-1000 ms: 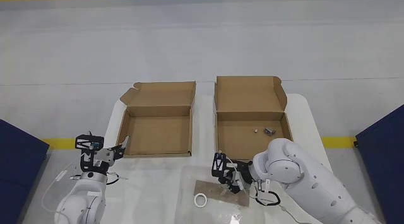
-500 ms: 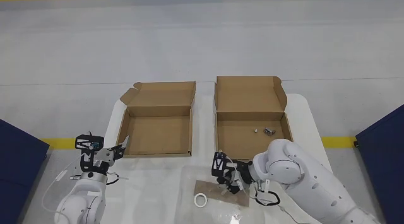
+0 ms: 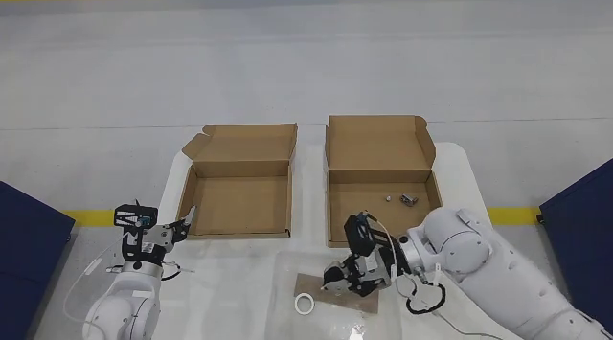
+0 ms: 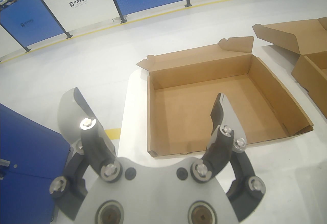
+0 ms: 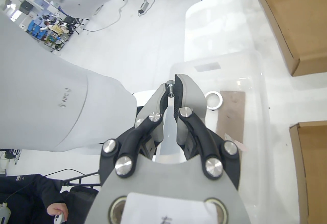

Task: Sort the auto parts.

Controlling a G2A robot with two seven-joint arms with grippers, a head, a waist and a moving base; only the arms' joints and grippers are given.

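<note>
Transfer of the held part to a box is judged to be the step in hand. A small metal stud (image 5: pixel 169 89) is pinched at the very tips of the right gripper (image 5: pixel 171 84), whose fingers (image 5: pixel 187 89) are closed to a narrow gap around it. The gripper is held above the clear bin (image 5: pixel 251 56) at the near side of the bench (image 3: pixel 230 263), over the brown sheet (image 5: pixel 231 112) and near the white ring (image 5: pixel 214 99) lying in the bin. Because so little of the stud is caught, grip pressure should be maintained and sudden swings avoided. The stud should be raised clear of the bin wall and of the near wall of the chosen box before it is lowered. The right box (image 3: pixel 374 211), just beyond the bin, holds a few small parts (image 3: pixel 406 198) toward its far right corner and is judged the likely destination; the left box (image 3: pixel 239 204) is seen bare. Release should be made low over the box floor, since a short round part is expected to roll. The stud appears bright, silvery and short, with a wider collar at one end; finer detail cannot be made out. The left gripper (image 4: pixel 148 96) is held wide open with nothing in it, just off the near left corner of the left box.
</note>
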